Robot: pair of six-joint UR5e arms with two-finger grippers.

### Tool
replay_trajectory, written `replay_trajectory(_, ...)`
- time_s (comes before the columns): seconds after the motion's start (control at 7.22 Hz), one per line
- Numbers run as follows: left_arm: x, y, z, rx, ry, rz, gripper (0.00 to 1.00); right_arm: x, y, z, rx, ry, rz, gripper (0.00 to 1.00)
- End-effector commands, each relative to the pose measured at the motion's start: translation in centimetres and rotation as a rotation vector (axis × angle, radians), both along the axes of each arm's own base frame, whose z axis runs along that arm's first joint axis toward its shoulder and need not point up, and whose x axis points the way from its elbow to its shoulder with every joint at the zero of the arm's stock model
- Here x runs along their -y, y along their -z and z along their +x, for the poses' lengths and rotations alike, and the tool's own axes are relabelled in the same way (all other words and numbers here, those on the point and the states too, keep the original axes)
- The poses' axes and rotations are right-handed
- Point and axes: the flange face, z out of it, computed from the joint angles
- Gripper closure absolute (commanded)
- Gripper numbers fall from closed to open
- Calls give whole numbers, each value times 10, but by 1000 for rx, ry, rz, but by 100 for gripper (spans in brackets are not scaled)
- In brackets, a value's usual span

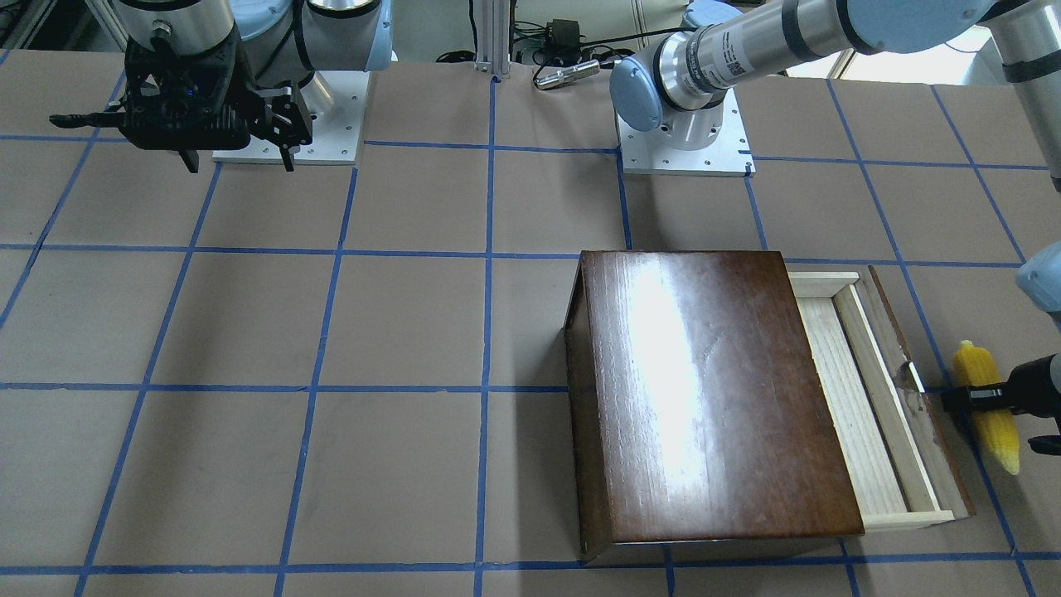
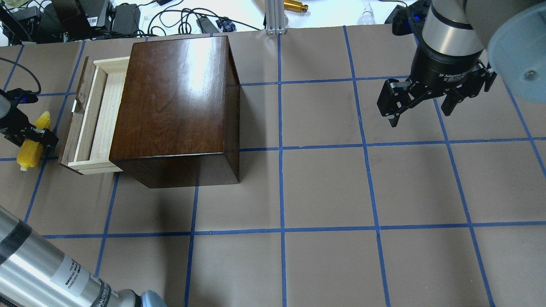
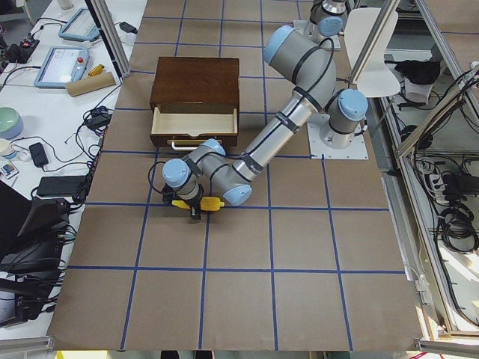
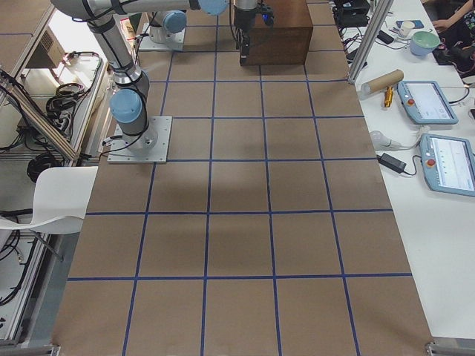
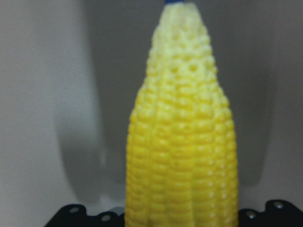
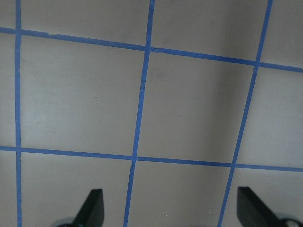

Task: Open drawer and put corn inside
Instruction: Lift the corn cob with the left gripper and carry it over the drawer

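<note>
The dark-brown wooden box (image 1: 713, 390) stands on the table with its drawer (image 1: 854, 398) pulled out; the pale tray looks empty. It also shows in the overhead view (image 2: 102, 115). The yellow corn (image 1: 999, 435) lies crosswise in my left gripper (image 1: 988, 421), just outside the drawer's dark front panel. The left gripper (image 2: 32, 136) is shut on the corn (image 2: 30, 151). In the left wrist view the corn (image 5: 182, 156) fills the frame, pale tip pointing away. My right gripper (image 1: 240, 166) is open and empty, hanging far from the box near its base; it also shows in the overhead view (image 2: 420, 119).
The drawer has a small metal handle (image 1: 910, 377) on its front panel. The table is brown paper with a blue tape grid (image 2: 281, 230). Cables and devices lie along the far edge (image 2: 106, 17). The arm bases (image 1: 684, 149) stand behind the box.
</note>
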Motion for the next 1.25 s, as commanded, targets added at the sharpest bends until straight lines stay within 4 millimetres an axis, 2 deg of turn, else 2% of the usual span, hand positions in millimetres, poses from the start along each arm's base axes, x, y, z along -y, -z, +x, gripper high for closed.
replay_trajectory(0.0,3,-48,-19,24,23,-29,100,0,1,0,0,0,1,0)
replay_trajectory(0.14,2,-90,-42,8,39,-20,100,0,0,0,0,0,0,0)
replay_trajectory(0.28,2,-132,-73,9,57,-34,100,0,0,0,2,0,0,0)
replay_trajectory(0.42,6,-162,-106,16,55,-60,100,0,0,0,2,0,0,0)
replay_trajectory(0.55,7,-188,-148,-25,45,-80,100,0,0,0,2,0,0,0)
replay_trajectory(0.83,15,-204,-222,-18,32,-88,100,0,1,0,1,0,2,0)
replay_trajectory(0.97,17,-203,-246,-37,39,-92,100,0,1,0,1,0,2,0)
replay_trajectory(1.11,15,-191,-257,-53,27,-81,100,0,1,0,1,0,2,0)
